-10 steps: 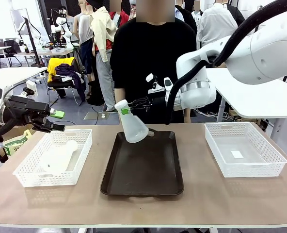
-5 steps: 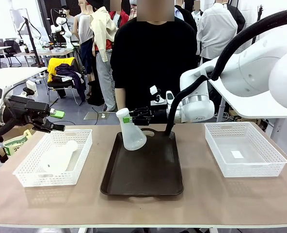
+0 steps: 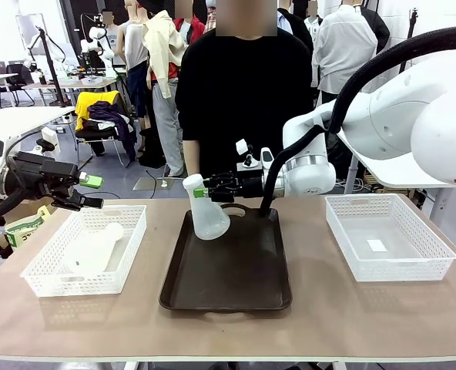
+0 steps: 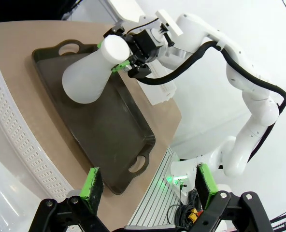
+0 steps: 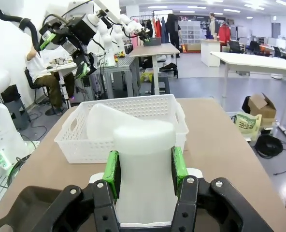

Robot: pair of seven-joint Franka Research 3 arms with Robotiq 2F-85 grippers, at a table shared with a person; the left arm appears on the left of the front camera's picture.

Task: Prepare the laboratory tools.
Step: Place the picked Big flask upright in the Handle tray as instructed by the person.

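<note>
A frosted-white conical flask (image 3: 209, 218) stands nearly upright over the far left part of the dark brown tray (image 3: 236, 277), its base at or just above the tray floor. My right gripper (image 3: 200, 191) is shut on its neck from the right. In the right wrist view the neck of that flask (image 5: 145, 159) sits between the green pads of my right gripper (image 5: 145, 173). A second flask (image 3: 95, 249) lies on its side in the left mesh basket (image 3: 128, 258). My left gripper (image 3: 89, 193) hangs open over that basket's far edge, and its open jaws (image 4: 149, 187) hold nothing.
A white mesh basket (image 3: 432, 254) stands at the table's right with only a small slip inside. A person in black stands at the far edge behind the tray. The left wrist view shows the held flask (image 4: 87, 77) and the tray (image 4: 116, 135).
My right gripper has come down, bringing the flask from a raised, tilted pose to nearly upright on the tray. The left arm has not moved.
</note>
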